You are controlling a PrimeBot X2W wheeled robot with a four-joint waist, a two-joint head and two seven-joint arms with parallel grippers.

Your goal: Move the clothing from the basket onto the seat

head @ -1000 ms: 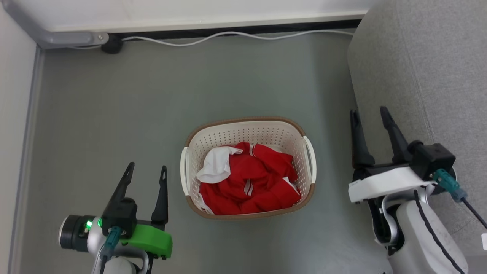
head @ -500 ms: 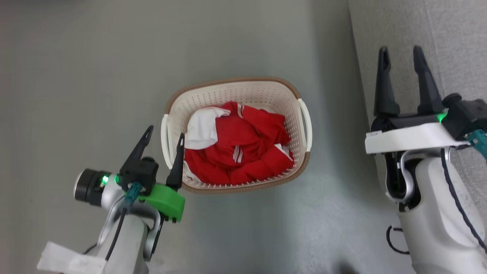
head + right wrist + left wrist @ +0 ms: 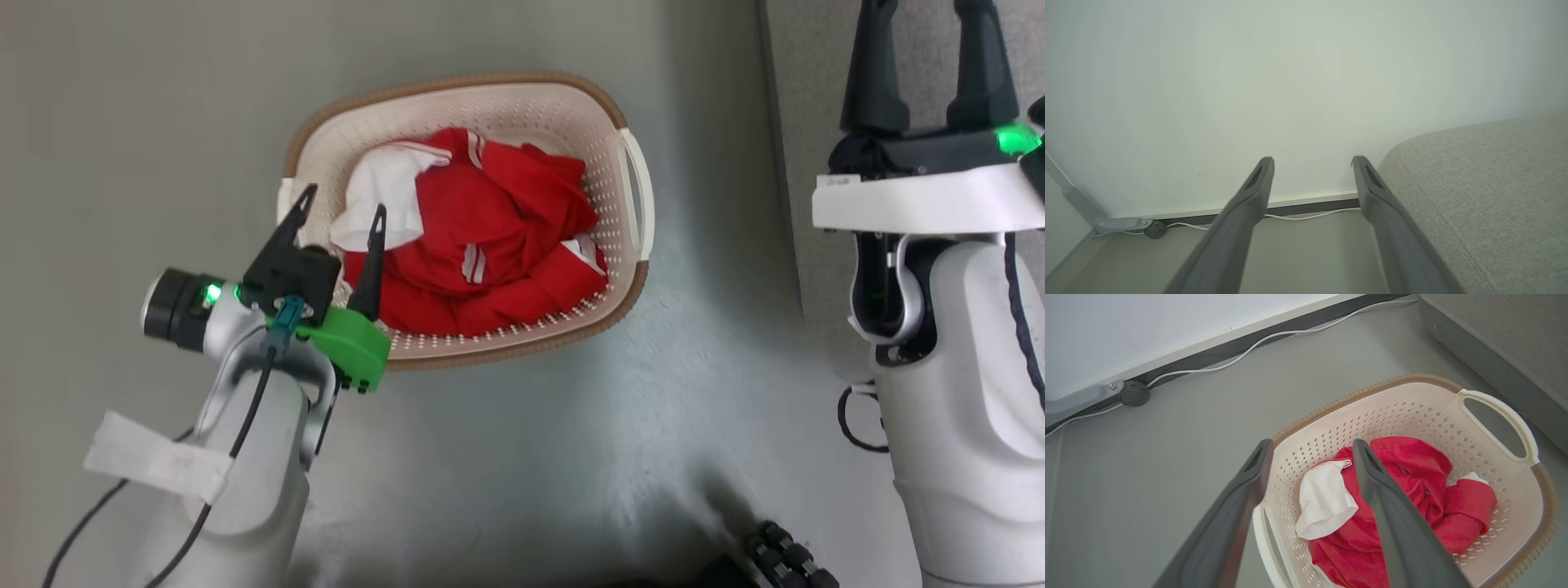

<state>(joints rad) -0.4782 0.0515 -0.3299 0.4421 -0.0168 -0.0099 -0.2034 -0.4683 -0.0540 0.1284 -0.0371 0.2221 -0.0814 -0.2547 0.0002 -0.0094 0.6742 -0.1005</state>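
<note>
Left hand (image 3: 344,200) hovered over the near-left corner of the basket (image 3: 531,102), fingers spread wide with nothing between them. One finger hung about over the left handle, the other above the white panel (image 3: 380,184) of the clothing (image 3: 490,237). All the clothing lay bunched inside the basket, which stood on the floor (image 3: 163,122).

Judgement: the step in hand was the reach for a first grab. To do it well, move inward until both fingers clear the rim, sink into the thick red folds rather than the thin white edge, then lift straight up so nothing snags.

Pose: left forearm rose from below, fingers tilted toward the basket's middle. Right hand (image 3: 1312,161) was spread and empty, raised and aimed at the wall (image 3: 1290,81) beside the seat (image 3: 1486,196).
</note>
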